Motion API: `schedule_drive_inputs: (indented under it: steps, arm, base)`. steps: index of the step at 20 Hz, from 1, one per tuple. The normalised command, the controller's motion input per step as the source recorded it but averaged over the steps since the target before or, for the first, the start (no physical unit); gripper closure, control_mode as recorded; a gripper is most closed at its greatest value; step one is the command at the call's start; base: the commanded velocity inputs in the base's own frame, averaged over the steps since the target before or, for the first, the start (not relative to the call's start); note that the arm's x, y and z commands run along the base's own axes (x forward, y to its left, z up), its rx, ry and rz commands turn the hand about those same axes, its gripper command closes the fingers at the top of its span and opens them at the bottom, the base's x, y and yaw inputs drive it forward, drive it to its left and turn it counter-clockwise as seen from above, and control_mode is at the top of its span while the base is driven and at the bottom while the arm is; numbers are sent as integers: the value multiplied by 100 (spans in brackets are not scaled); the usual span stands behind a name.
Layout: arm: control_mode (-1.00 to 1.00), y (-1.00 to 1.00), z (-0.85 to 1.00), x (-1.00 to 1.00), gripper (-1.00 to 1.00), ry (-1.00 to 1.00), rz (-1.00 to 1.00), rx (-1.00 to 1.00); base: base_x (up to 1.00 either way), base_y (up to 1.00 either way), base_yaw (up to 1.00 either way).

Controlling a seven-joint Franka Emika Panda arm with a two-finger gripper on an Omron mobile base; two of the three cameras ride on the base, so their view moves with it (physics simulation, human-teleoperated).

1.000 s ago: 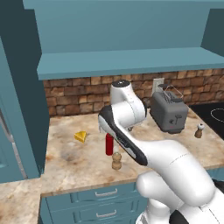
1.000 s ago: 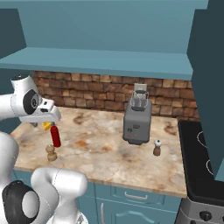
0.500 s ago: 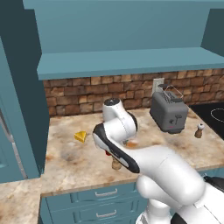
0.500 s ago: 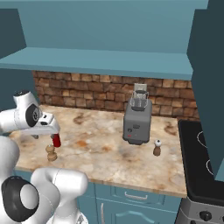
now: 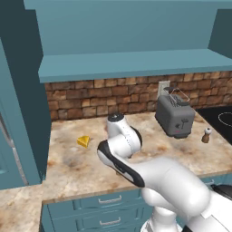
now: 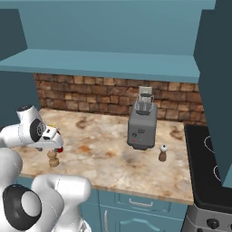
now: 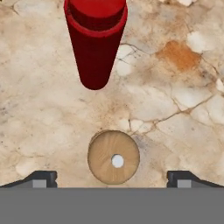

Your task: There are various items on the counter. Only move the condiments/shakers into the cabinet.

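Observation:
Seen from straight above in the hand view, the tan wooden shaker stands on the counter between my open gripper fingertips, which are wide apart. The red squeeze bottle stands upright just beyond it. In the right base view my gripper hangs directly over the wooden shaker, with a bit of the red bottle beside it. The dark-brown white-topped shaker stands far right, by the toaster. The open cabinet shelf runs above the counter.
A grey toaster sits against the brick wall. A yellow cheese wedge lies at the left of the counter. A black stove borders the counter on the right.
The arm has bent down and the hand has dropped toward the counter, ending above the wooden shaker. In the left base view the arm now covers the red bottle and wooden shaker.

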Motion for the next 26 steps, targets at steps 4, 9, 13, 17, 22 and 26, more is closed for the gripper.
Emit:
schedule_drive_inputs:
  steps: [4,9,13,17,22,26]
  arm:
    - [-100,0,-29,0,-100,0,-7,0]
    - [-100,0,-20,6,-100,0,-7,0]
    - [-100,0,-11,14,-100,0,-6,0]
    - [-100,0,-18,11,-100,0,-5,0]
    - [-100,0,-12,-14,100,0,-3,0]
    - [-100,-11,47,-42,100,-6,0,8]
  base:
    - [0,0,0]
    - [0,0,0]
    - [0,0,0]
    - [0,0,0]
    - [0,0,0]
    - [0,0,0]
